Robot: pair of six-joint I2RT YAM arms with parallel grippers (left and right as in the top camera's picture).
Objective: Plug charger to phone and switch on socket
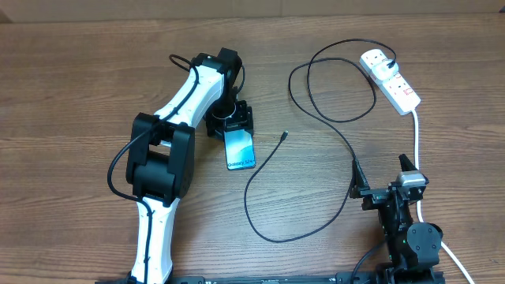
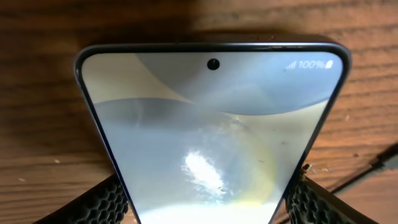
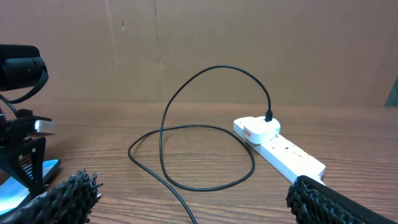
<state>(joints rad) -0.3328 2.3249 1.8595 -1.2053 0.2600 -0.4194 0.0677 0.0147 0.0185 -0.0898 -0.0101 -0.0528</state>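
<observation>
Early in the task, by the look of it. Grips the phone (image 1: pixel 240 148) with the left gripper (image 1: pixel 231 125), pads (image 2: pixel 93 208) against both long edges and jaws set to its width. Reads as a hold rather than a hover in the left wrist view. Finds the phone left of centre on the table (image 1: pixel 79 63), screen up and lit, one short end between the fingers. Shows the camera hole at the end under the gripper, so puts the port end out toward the near side, free for the plugging.

Nothing plugged into the phone yet. Leaves the tip (image 1: pixel 284 134) of the charger (image 1: pixel 246 197) loose on the wood just right of the phone, near but not touching, with no gripper on it. Holds the right gripper (image 1: pixel 381 175) wide and empty at the near right, well apart from the tip, with a stretch of cable just beside one finger.

Done already, as far as visible: plug (image 1: pixel 377 59) seated in the socket (image 1: pixel 394 83) at the far right.

Still to do: pick up the tip, bring it to the port, push it home, then switch on the socket. Cannot tell whether on or off from here; too small to read.
</observation>
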